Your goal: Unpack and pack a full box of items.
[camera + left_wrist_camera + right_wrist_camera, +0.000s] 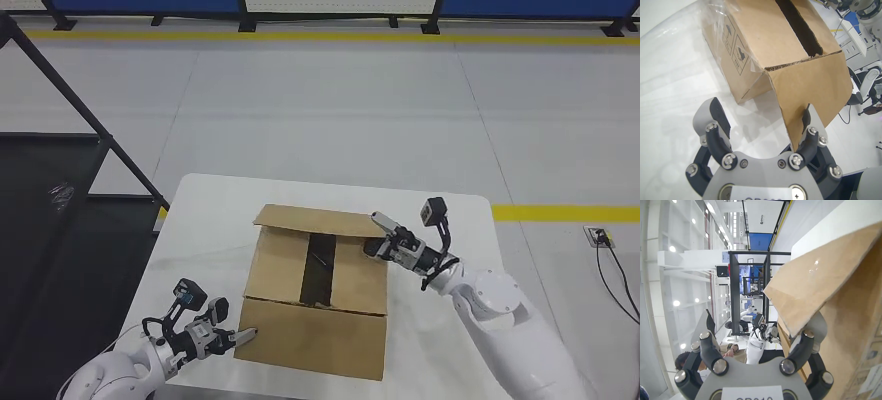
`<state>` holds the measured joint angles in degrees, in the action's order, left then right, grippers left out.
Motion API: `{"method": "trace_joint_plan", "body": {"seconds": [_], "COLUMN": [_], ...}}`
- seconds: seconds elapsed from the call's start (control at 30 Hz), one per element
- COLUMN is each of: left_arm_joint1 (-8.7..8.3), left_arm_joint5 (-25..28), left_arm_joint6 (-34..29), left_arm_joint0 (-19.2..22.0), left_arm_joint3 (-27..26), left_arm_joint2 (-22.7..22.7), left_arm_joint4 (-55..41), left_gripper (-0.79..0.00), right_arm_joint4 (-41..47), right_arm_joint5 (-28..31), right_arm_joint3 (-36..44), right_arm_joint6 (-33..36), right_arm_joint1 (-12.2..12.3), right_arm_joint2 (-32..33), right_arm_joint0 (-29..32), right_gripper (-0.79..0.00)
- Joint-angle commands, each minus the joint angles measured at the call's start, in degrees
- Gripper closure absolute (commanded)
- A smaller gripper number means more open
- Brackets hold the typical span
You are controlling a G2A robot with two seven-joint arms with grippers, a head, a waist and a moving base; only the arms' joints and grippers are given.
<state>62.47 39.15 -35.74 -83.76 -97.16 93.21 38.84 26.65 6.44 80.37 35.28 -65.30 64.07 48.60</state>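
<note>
Top view: one cardboard box [318, 320] on the table [210, 220], between two pincers: left gripper [228, 338], right gripper [375, 247]. Wrist views add contact — both stand spread apart, each with one box flap [810, 85] touching one finger. Top flaps leave one dark gap [318, 268].

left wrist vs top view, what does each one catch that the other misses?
Left wrist: pictograms and clear film on the side of the cardboard box; left gripper open, one pad touching the hanging flap. Top: most of the table's outline, the back flap, the black frame beside it. Both: the box and the dark gap between its top flaps.
</note>
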Motion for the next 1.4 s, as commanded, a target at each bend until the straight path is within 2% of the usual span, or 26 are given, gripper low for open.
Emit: {"method": "trace_joint_plan", "body": {"seconds": [0.0,0.2,0.4,0.77,1.17,1.37], "left_arm_joint1": [0.0,0.0,0.0,0.0,0.0,-0.15], "left_arm_joint5": [0.0,0.0,0.0,0.0,0.0,-0.83], "left_arm_joint6": [0.0,0.0,0.0,0.0,0.0,2.66], "left_arm_joint0": [0.0,0.0,0.0,0.0,0.0,-0.74], "left_arm_joint3": [0.0,0.0,0.0,0.0,0.0,-0.77], "left_arm_joint2": [0.0,0.0,0.0,0.0,0.0,-0.11], "left_arm_joint4": [0.0,0.0,0.0,0.0,0.0,-0.02], "left_gripper": [-0.785,-0.785,-0.785,-0.785,-0.785,-0.785], "right_arm_joint4": [-1.08,-5.68,-8.48,-6.26,-6.62,-7.15], "right_arm_joint5": [-0.27,-2.62,-3.36,6.54,7.32,7.27], "right_arm_joint3": [-0.35,-3.99,-11.7,-26.57,-39.37,-43.5], "right_arm_joint6": [-2.1,-10.14,-17.31,-23.19,-21.47,-18.84], "right_arm_joint1": [-0.37,-1.82,-3.99,-8.24,-12.12,-13.28], "right_arm_joint2": [-0.61,-3.19,-6.93,-11.35,-14.82,-15.21], "right_arm_joint0": [-1.52,-7.22,-13.21,-19.21,-24.53,-26.14], "right_gripper": [-0.785,-0.785,-0.785,-0.785,-0.785,-0.785]}}
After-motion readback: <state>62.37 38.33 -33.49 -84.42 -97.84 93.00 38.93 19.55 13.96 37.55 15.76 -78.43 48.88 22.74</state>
